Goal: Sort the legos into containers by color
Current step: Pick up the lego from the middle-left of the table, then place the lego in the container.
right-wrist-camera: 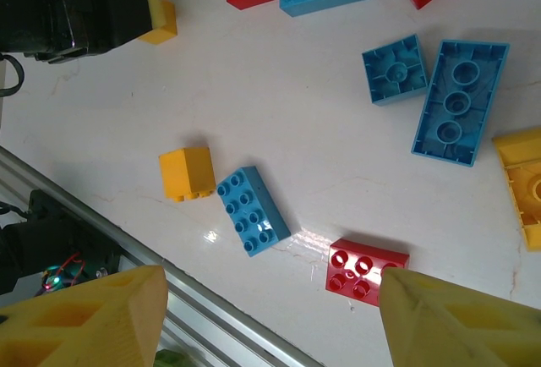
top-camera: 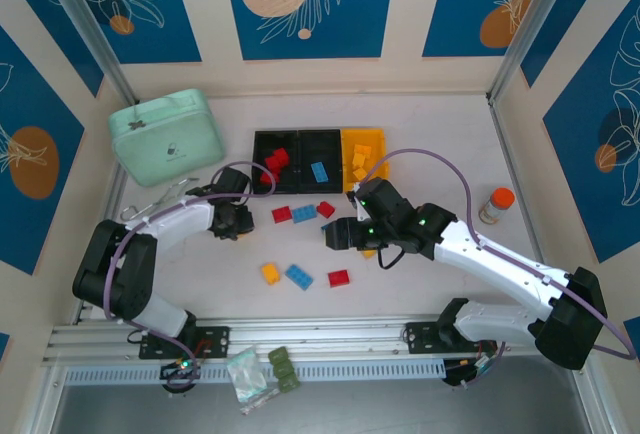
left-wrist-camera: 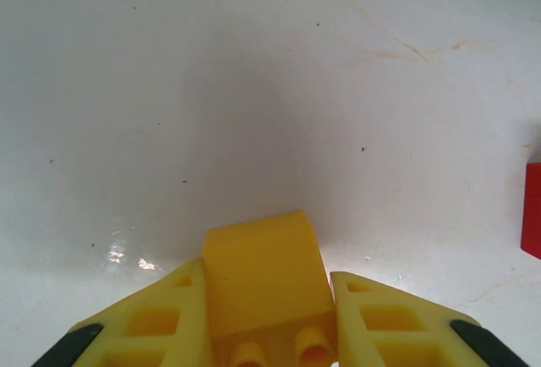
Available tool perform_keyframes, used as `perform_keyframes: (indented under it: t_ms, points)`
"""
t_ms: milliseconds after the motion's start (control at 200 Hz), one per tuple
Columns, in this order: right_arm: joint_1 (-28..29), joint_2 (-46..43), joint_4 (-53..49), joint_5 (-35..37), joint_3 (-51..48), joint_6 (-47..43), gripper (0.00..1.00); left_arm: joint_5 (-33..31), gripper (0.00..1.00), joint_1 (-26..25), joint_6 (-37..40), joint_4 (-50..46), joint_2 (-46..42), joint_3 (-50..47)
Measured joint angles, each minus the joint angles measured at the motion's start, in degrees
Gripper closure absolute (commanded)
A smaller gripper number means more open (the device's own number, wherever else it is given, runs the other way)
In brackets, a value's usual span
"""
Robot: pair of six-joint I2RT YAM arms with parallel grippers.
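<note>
My left gripper [top-camera: 236, 220] is shut on a yellow-orange lego [left-wrist-camera: 266, 278], held low over the white table; the same lego [right-wrist-camera: 161, 20] pokes out of it in the right wrist view. My right gripper [right-wrist-camera: 270, 299] hangs open above loose legos: a yellow one [right-wrist-camera: 187, 173], a blue one [right-wrist-camera: 252, 210] and a red one [right-wrist-camera: 366, 270]. More blue legos [right-wrist-camera: 461, 102] lie farther off. The containers stand at the back: a black bin [top-camera: 262, 144] holding red legos, a black bin [top-camera: 330, 144] with a blue one, and a yellow-orange bin [top-camera: 373, 136] with yellow ones.
A mint-green case [top-camera: 165, 136] sits at the back left, with a metal tool [top-camera: 160, 202] beside it. An orange-capped bottle [top-camera: 497, 204] stands at the right. A clear bag and dark green blocks [top-camera: 284, 369] lie beyond the front rail [top-camera: 320, 339].
</note>
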Motion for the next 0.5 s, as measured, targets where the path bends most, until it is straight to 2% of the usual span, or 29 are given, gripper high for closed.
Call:
perform_keyframes:
  t_ms: [195, 500]
  points:
    - [-1.11, -0.94, -0.24, 0.22, 0.0, -0.02, 0.33, 0.63, 0.73, -1.92, 1.16, -2.05, -0.11, 4.24]
    - [-8.87, -10.45, -2.99, 0.83, -1.68, 0.02, 0.33, 1.33, 0.73, -8.52, 2.58, -4.09, 4.09, 18.18]
